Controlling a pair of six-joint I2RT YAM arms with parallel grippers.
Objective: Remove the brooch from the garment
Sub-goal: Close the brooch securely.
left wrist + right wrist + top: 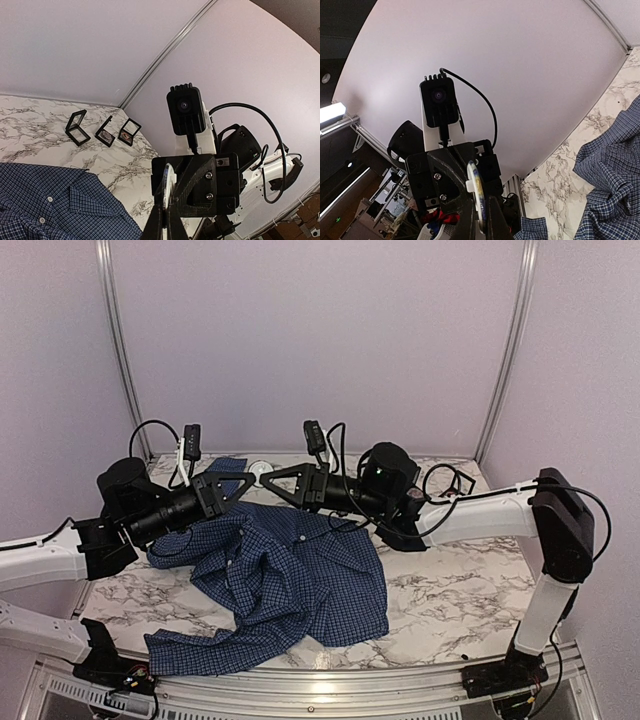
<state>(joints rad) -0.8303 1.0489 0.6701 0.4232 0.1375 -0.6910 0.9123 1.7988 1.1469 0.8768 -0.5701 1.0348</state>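
Right claw pinches the brooch, a thin, pale-rimmed disc seen edge-on. Left claw, matte black and wedge-shaped, is pressed together, meeting it tip to tip. Beneath them the garment, finely checked blue cloth, lies crumpled on the veined marble table.

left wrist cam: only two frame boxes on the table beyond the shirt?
No, three black frame boxes stand in a row on the marble table, apart from the shirt.

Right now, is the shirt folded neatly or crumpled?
Crumpled: the shirt lies in loose bunches and creases on the table, with one part trailing toward the near edge.
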